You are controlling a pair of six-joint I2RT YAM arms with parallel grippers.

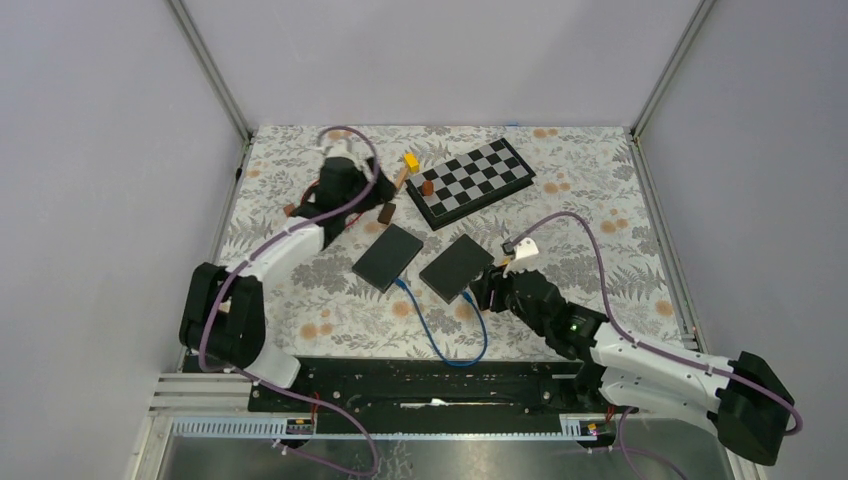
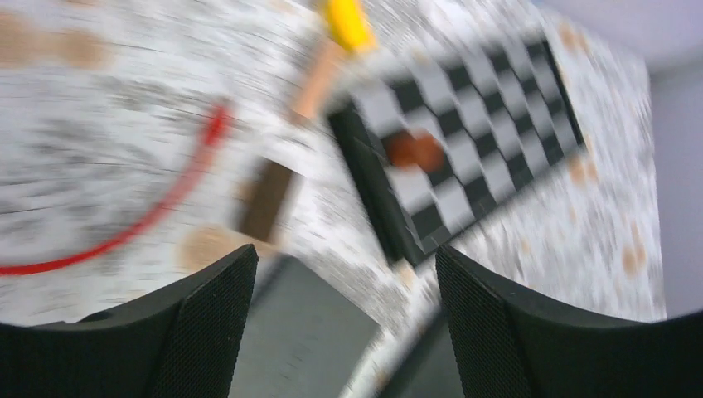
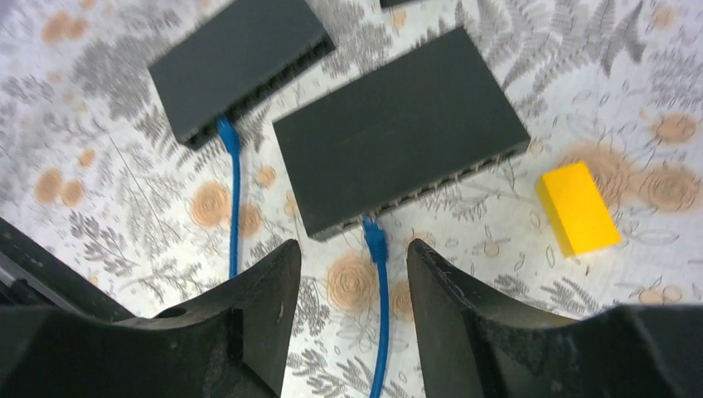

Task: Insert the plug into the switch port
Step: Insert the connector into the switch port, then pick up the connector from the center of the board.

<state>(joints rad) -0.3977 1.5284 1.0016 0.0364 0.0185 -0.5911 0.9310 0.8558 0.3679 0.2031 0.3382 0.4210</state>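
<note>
The table (image 1: 600,200), covered in a fern-and-flower print, fills the top view, and the two arms reach over it from the near edge. The left gripper (image 1: 372,188) is out by the far-left corner and the right gripper (image 1: 487,290) is nearer the middle. A chessboard (image 1: 478,178) lies askew near the far edge. Two black switches lie side by side mid-table, the left switch (image 1: 388,257) and the right switch (image 1: 456,268). A blue cable (image 1: 450,355) loops from one to the other, sagging toward the near edge. From above the cable ends are too small to read. The right wrist camera shows them: one end sits in a port of the left switch, and the plug (image 3: 374,234) meets the port face of the right switch at its near edge. I cannot tell how deep the plug sits. That view also shows a yellow block (image 3: 578,207) lying flat just off the right switch's near-right corner. The right gripper's fingers (image 3: 257,307) are partly open and hold nothing. The plug lies in the gap between them, just ahead of the tips and touching neither. The left wrist view is badly blurred. It shows that gripper's fingers parted and empty above the chessboard's corner, a brown block (image 2: 267,201), and a red curved line (image 2: 166,207).
</note>
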